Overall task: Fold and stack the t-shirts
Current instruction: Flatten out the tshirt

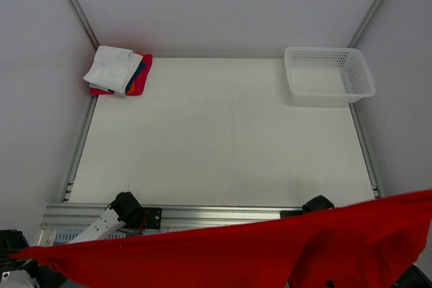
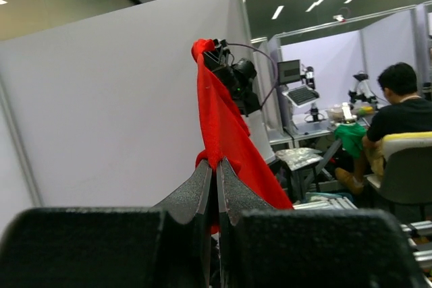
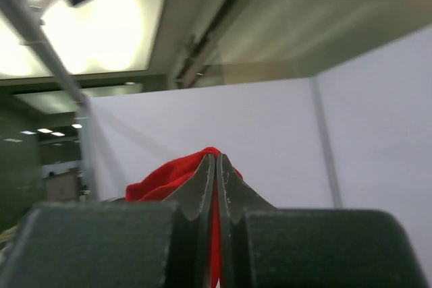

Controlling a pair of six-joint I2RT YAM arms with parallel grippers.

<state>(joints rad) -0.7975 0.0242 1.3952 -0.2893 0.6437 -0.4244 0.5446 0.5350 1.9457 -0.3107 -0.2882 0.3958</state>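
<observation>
Red t-shirt [image 1: 270, 247] up in air, stretched L-to-R between both claws, clear of counter [image 1: 223, 139]. L claw [image 2: 216, 166] pinched tight on one end, cloth bunched at tips. R claw [image 3: 215, 161] clamped on other end, red fold poking out past tips. Shirt sags as band btwn them. Folded stack [image 1: 118, 71], white on top w/ blue, orange, pink-red edges under, well ahead of L claw, far corner. Mesh basket [image 1: 329, 75] well ahead of R claw.
</observation>
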